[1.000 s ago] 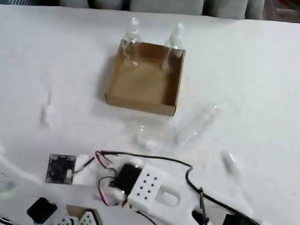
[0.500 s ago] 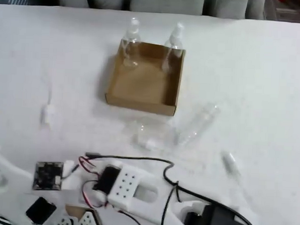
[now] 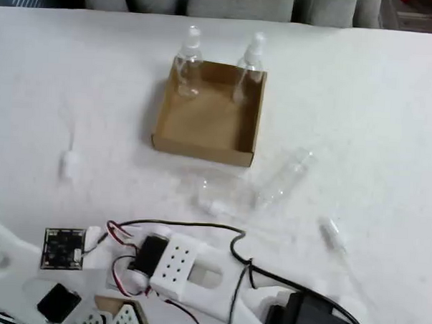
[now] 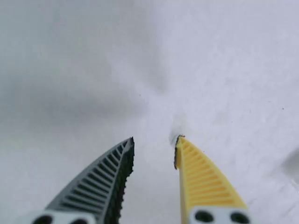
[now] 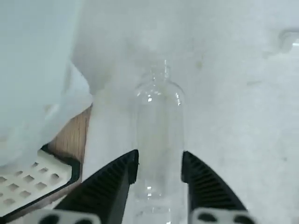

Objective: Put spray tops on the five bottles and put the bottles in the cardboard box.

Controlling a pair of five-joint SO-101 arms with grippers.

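One uncapped clear bottle [image 5: 159,107] is clasped by the right gripper [image 5: 160,158]. The left gripper [image 4: 154,140], narrow and empty, should set the 9 o'clock spray top [image 3: 69,163] straight on its neck.

**Clear Plastic and Cropped Frames Keep Details Out of Sight**

Seen from above, an arm [image 3: 190,265] at the table's [image 3: 376,104] 6 o'clock runs off the frame edge. A faint clear bottle [image 3: 209,194], at 6 o'clock from the cardboard box [image 3: 202,148], nearly melts into the white surface. The held bottle [image 5: 159,121] in the right gripper [image 5: 160,153] loses its base at the frame edge. A blurred white speck [image 4: 177,125] by the left gripper's [image 4: 154,138] yellow finger [image 4: 196,177] defies naming.
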